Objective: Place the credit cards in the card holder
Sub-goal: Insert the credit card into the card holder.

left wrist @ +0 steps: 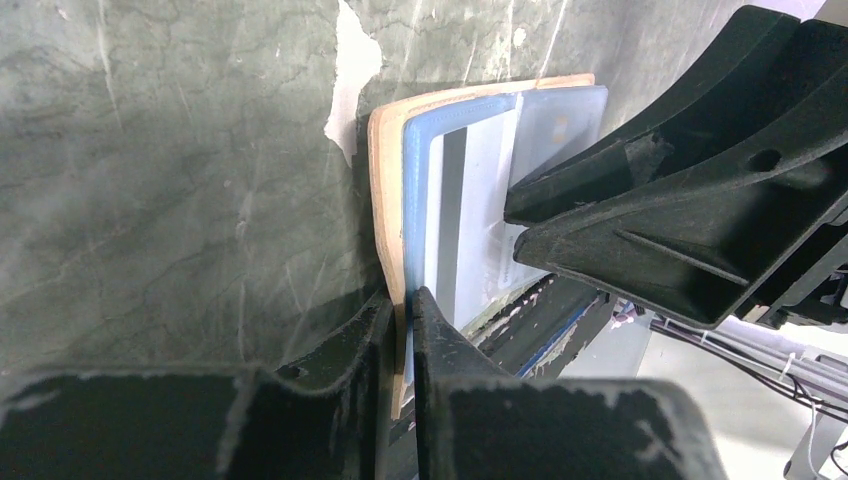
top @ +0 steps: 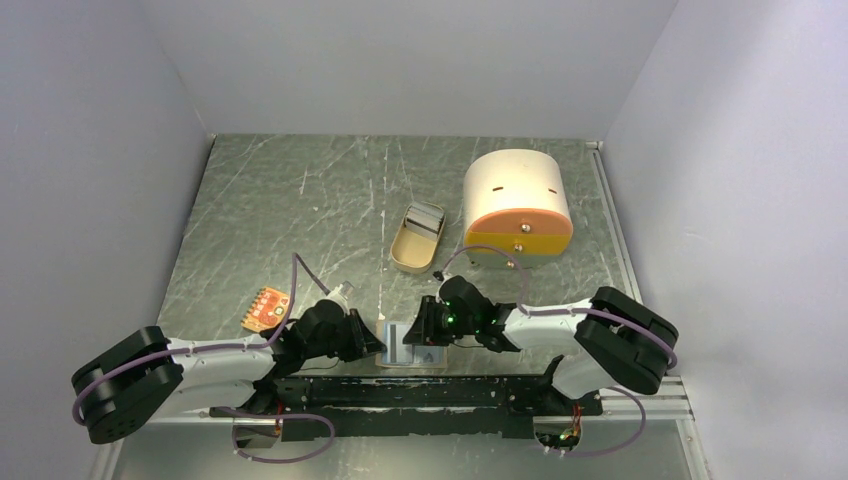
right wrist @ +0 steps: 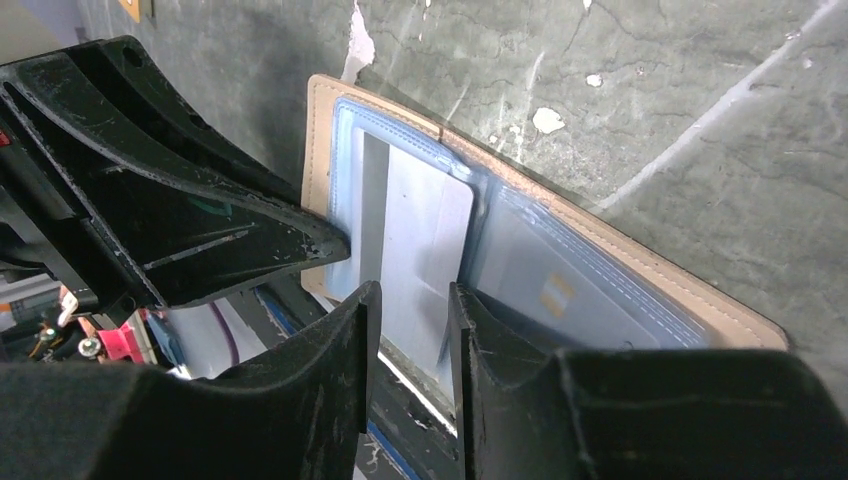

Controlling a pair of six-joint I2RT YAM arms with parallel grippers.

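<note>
The beige card holder lies open at the table's near edge, its clear blue sleeves facing up. My left gripper is shut on its tan edge and the sleeve there. A whitish-grey credit card with a dark stripe sits in the left sleeve. A pale credit card with a gold chip lies in the right sleeve. My right gripper hovers just short of the striped card, jaws apart, nothing between them. In the top view both grippers, left and right, meet over the holder.
An oval tan tin tray and a cream rounded box with an orange front stand further back. An orange-red dotted piece lies to the left. The black rail runs just below the holder.
</note>
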